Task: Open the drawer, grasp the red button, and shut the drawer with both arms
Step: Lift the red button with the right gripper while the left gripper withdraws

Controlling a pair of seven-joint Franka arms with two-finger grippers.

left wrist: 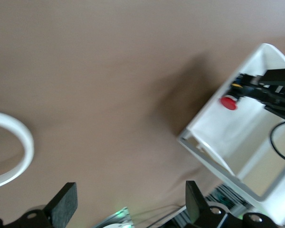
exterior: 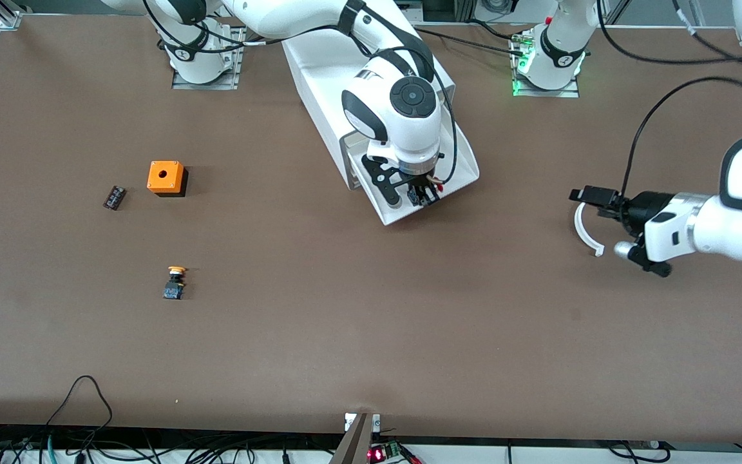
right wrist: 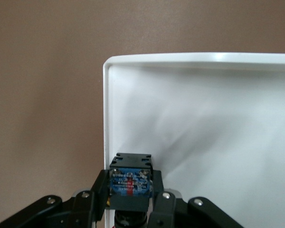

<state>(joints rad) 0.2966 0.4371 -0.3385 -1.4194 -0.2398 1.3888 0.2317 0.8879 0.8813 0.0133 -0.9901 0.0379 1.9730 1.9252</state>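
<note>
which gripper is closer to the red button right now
Right. The right gripper is in the open drawer, fingers shut on the button. The left gripper is open over bare table toward the left arm's end.
</note>
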